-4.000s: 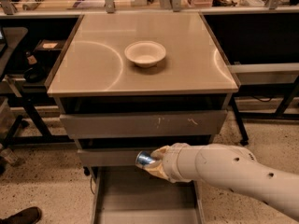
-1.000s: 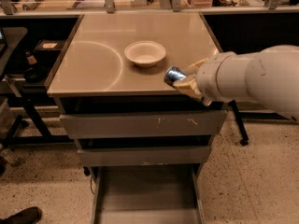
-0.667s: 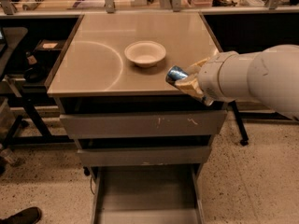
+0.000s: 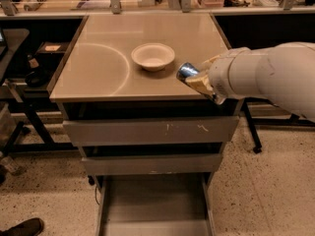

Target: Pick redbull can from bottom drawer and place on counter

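- Up from the level of the drawer fronts four seconds ago, the single thick white robot arm (image 4: 266, 77) now reaches in from the right at the height of the cabinet top; against the last second it has barely shifted.
- One two-finger gripper (image 4: 192, 78) with tan fingers (image 4: 201, 86) is pinching one slim shiny silver-and-blue redbull can (image 4: 185, 71), which is tilted with its end pointing up and left.
- The redbull can sits over the front right part of the one large square beige-grey glossy counter (image 4: 98, 68); whether it touches the surface, I cannot tell.
- One round cream bowl (image 4: 153, 56) stands just right of the counter's middle, near the can but apart from it.
- Three grey metal drawers in all: two scuffed upper drawers (image 4: 150, 130) are pushed in, and the one wide shallow grey bottom drawer (image 4: 152, 200) is pulled out, its flat floor showing.
- Edges: the gripper is close to the counter's front and right edges.
- Open room: the broad bare stretch with faint arc marks lies left of the bowl, and a narrower strip runs between the bowl and the front edge.
- One dark shoe (image 4: 22, 227) rests on the speckled floor (image 4: 266, 191) at lower left.
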Controlling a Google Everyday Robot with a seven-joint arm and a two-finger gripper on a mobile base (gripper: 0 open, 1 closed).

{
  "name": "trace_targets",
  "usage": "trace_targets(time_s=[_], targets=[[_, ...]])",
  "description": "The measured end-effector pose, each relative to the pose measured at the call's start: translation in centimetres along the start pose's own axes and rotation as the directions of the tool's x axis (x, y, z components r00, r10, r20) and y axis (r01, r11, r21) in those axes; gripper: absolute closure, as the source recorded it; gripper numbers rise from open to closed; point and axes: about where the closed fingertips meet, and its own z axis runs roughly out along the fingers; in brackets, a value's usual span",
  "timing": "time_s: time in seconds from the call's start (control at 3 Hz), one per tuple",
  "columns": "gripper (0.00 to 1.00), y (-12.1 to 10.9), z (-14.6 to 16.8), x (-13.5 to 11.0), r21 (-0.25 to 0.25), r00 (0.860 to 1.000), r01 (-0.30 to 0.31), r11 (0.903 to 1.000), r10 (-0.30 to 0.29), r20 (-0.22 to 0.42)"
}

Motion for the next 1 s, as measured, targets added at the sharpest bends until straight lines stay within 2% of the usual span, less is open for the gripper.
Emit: trace_targets(time_s=[0.33, 1.0], targets=[[1.0, -3.2, 1.1, -0.6, 0.032, 1.0, -0.024, 0.9992, 0.025, -0.008], [1.0, -8.2, 4.6, 0.2, 0.054, 0.996, -0.057, 0.997, 0.06, -0.066]])
